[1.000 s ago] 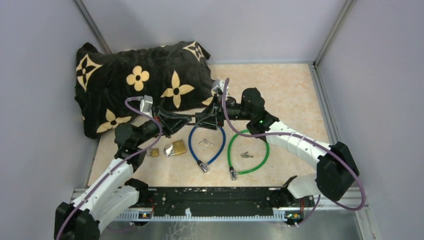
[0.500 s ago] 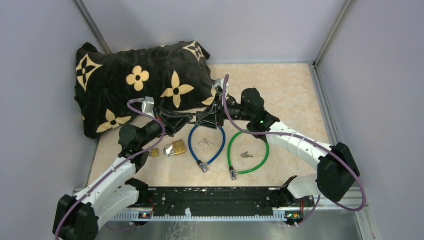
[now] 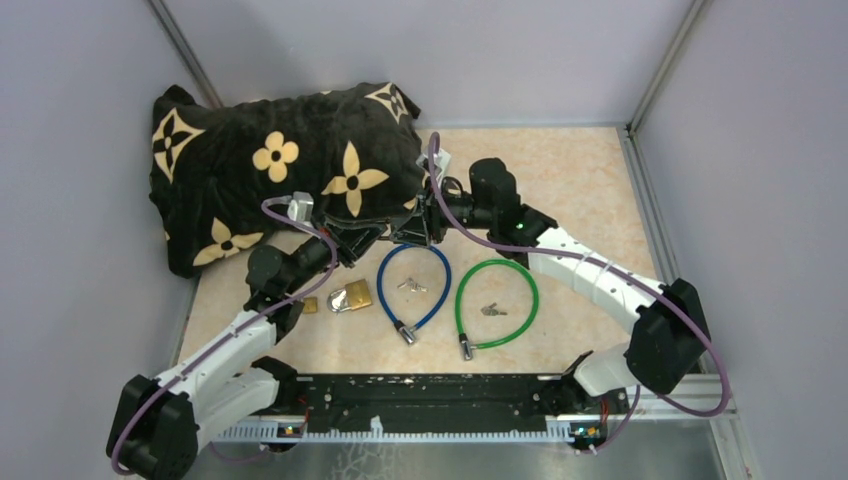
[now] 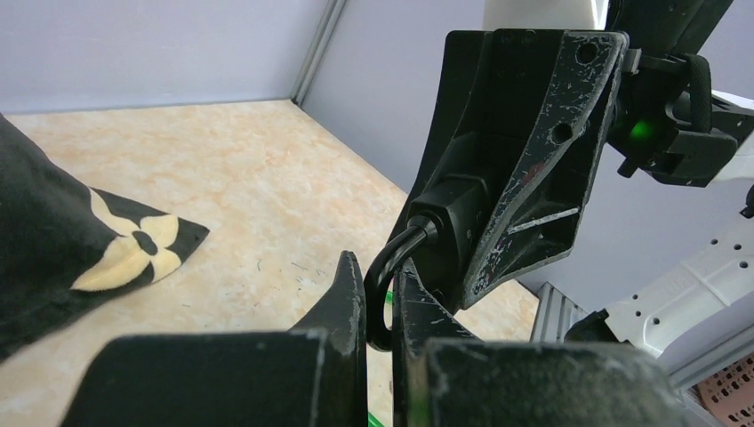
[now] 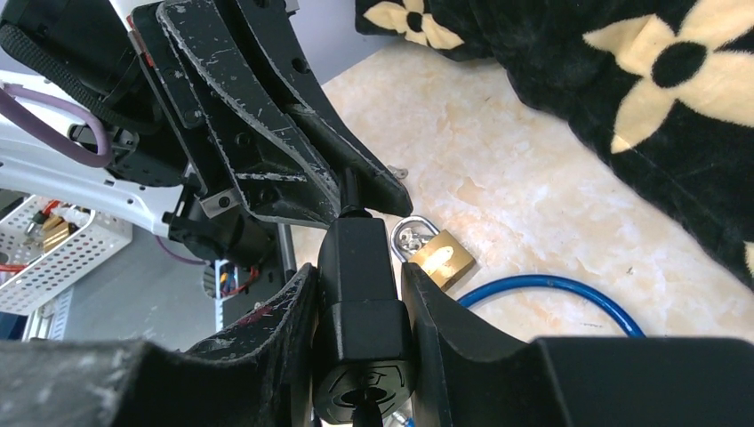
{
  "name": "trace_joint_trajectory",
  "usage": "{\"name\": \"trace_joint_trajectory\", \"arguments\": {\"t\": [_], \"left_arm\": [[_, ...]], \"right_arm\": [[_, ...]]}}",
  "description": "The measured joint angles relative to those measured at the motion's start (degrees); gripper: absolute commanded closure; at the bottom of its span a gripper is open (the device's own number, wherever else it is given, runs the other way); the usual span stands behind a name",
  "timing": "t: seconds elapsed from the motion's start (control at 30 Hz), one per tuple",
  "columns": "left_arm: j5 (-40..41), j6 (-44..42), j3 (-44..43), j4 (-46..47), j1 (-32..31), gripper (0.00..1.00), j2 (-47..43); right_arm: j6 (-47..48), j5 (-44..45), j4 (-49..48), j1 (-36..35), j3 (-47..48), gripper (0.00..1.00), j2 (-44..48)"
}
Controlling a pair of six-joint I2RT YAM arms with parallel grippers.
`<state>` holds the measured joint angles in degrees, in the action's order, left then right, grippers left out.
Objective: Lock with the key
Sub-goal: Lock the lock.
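A black cable lock hangs between my two grippers, above the table near the pillow. My right gripper (image 5: 360, 267) (image 3: 410, 230) is shut on its black lock body (image 5: 360, 307), keyhole end facing the camera. A dark sliver shows in the keyhole; I cannot tell whether it is a key. My left gripper (image 4: 381, 277) (image 3: 372, 236) is shut on the lock's thin black cable (image 4: 382, 285) right where it enters the body (image 4: 453, 222). Loose keys (image 3: 410, 285) lie inside the blue cable loop (image 3: 437, 290), and more keys (image 3: 492, 309) inside the green loop (image 3: 530, 300).
A brass padlock (image 3: 350, 297) (image 5: 437, 253) and a smaller brass one (image 3: 309, 305) lie on the table below the left gripper. A black pillow with cream flowers (image 3: 280, 160) fills the back left. Grey walls enclose the table; a black rail (image 3: 430, 400) runs along the near edge.
Both arms have shifted a little toward the back and the pillow, carrying the black lock between them. The grips look unchanged.
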<state>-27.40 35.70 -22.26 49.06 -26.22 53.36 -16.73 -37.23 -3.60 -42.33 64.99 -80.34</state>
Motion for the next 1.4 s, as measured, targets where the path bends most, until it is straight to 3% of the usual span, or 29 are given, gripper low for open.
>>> {"name": "trace_joint_trajectory", "arguments": {"t": [0.3, 0.97, 1.17, 1.4], "left_arm": [[-2.34, -1.29, -2.19, 2.32, -0.13, 1.00, 0.37], [-3.63, 0.74, -7.10, 18.36, -3.48, 1.00, 0.59], [-3.08, 1.16, -7.10, 18.93, -3.69, 1.00, 1.49], [-3.72, 1.01, -7.50, 16.98, -3.72, 1.00, 3.39]], "right_arm": [[1.95, -6.47, -4.57, 1.36, 0.26, 1.00, -0.50], [7.56, -22.97, -5.40, 2.38, 13.35, 1.00, -2.32], [8.90, -22.01, -3.63, 2.38, 13.57, 1.00, -1.70], [13.84, -14.86, 6.05, 2.19, 13.38, 1.00, 2.16]]}}
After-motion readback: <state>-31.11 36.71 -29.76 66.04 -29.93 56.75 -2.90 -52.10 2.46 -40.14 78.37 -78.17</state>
